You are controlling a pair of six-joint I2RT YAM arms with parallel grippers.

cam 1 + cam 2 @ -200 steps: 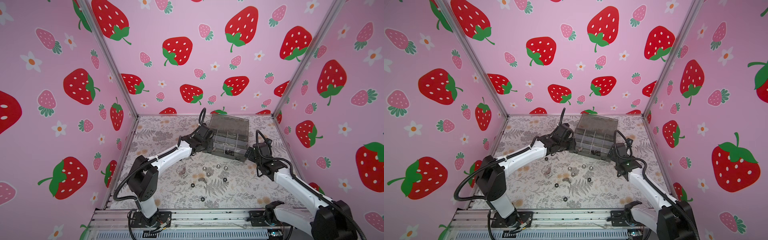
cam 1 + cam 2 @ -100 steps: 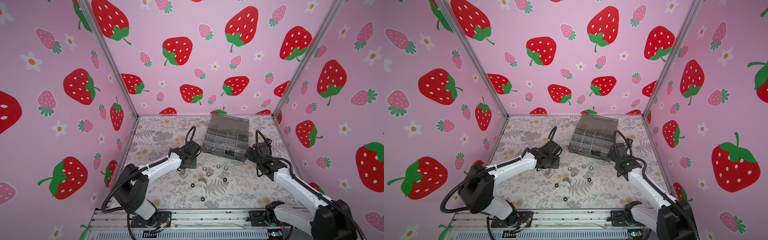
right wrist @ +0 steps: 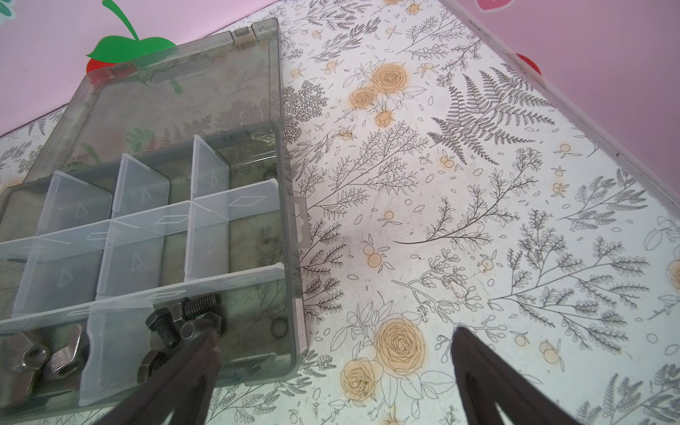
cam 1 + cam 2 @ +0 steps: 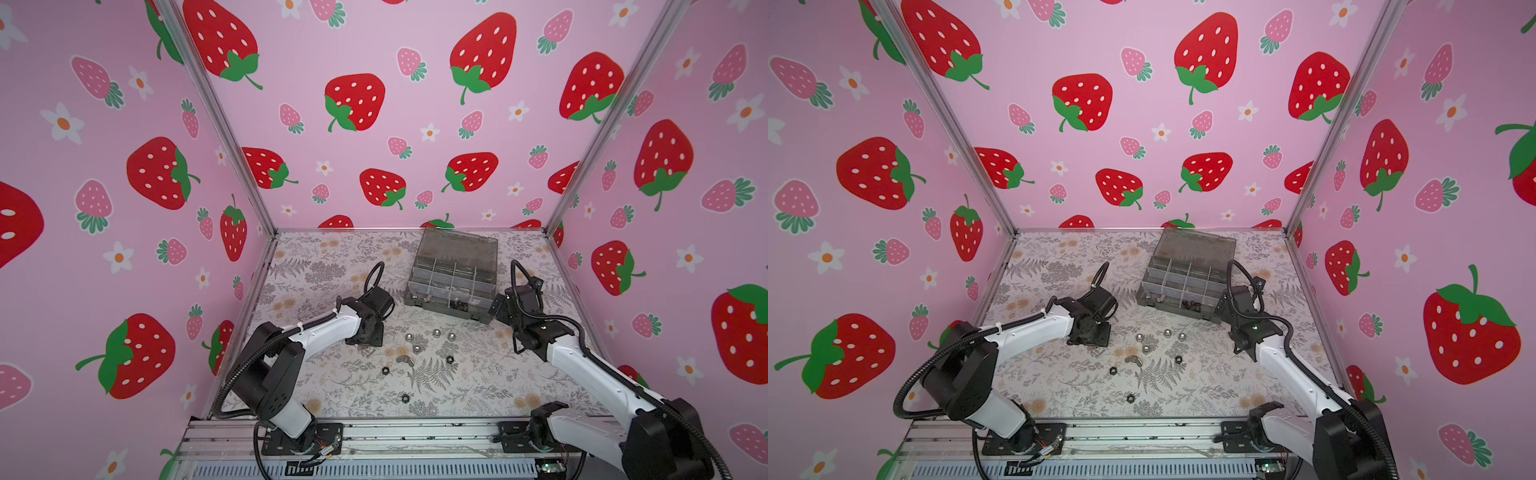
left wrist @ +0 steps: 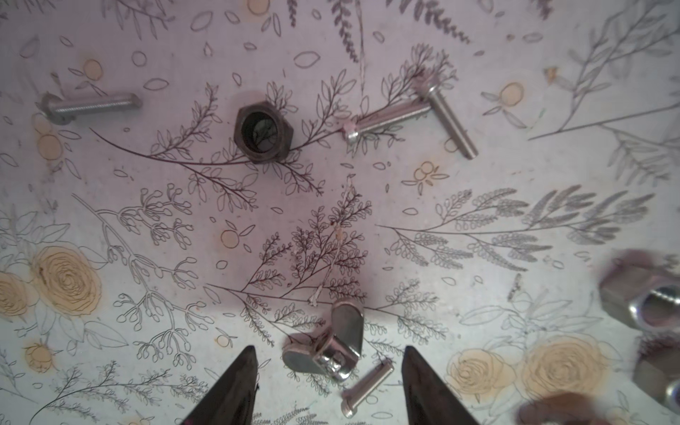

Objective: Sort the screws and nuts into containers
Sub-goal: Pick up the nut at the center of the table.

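Both top views reduce the loose nuts (image 4: 436,332) to specks on the desk (image 4: 478,386) near the organiser box (image 4: 457,249) — wrist views show the left fingers (image 5: 235,390) parted, empty, flanking a wing nut (image 5: 323,349) and slim screw (image 5: 366,386), the right fingers (image 3: 489,375) wide, empty, one near the box's black bolts (image 3: 184,323)

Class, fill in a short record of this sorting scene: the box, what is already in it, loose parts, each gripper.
Box: grey organiser box, lid open
In box: black bolts; wing nuts in the neighbouring compartment
Loose on table: silver cap nuts, black hex nuts, silver screws, two wing nuts
Left gripper: open, loose wing nut between its tips
Right gripper: open, at the box's corner
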